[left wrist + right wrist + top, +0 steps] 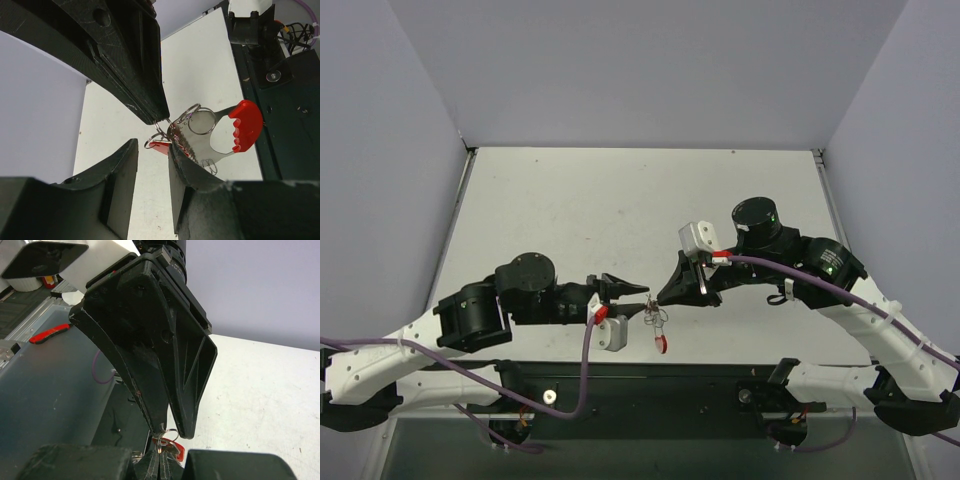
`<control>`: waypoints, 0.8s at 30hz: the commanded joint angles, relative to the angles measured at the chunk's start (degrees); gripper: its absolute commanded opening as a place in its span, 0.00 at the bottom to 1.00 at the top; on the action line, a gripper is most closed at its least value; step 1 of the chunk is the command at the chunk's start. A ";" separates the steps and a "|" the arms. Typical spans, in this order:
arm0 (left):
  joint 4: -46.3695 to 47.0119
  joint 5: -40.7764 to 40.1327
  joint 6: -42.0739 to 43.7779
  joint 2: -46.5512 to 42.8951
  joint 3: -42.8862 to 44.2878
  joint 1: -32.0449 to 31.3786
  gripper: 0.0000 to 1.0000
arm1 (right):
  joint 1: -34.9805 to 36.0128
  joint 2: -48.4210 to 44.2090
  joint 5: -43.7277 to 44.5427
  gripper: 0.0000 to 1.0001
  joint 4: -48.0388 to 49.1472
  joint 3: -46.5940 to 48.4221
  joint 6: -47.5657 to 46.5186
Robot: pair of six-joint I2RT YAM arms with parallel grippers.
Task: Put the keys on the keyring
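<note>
My right gripper (660,297) (161,460) is shut on a small silver ring of the keyring, holding the bundle above the table. The keyring's red arc (245,125) (663,345) and its shiny grey band hang below. The keys (177,140) are bunched at the rings, and a small red tag (161,146) (176,449) shows among them. My left gripper (642,291) (154,145) (174,430) is open, with bare table showing between its pads. One of its fingertips (175,150) touches the bundle. A silver ring (170,432) lies between its two tips.
Both arms meet over the near middle of the white table (640,200). The black base rail (650,395) with cables runs just below them. Grey walls close in the left, right and far sides. A red-handled object (49,333) lies off the table.
</note>
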 commanded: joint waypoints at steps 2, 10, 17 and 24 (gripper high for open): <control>1.38 1.86 0.67 0.41 2.94 -0.06 0.38 | -0.20 -0.05 -2.58 0.00 1.14 2.12 -1.35; 1.55 2.38 0.41 0.41 2.85 0.03 0.25 | -0.20 -0.14 -2.23 0.00 1.14 1.94 -1.26; 1.29 2.21 -0.03 0.15 2.77 0.03 0.11 | -0.20 -0.14 -1.52 0.00 1.32 2.21 -1.00; 1.38 2.12 -0.29 0.06 2.50 -0.06 0.00 | -0.29 -0.14 0.15 0.00 2.02 2.21 -0.03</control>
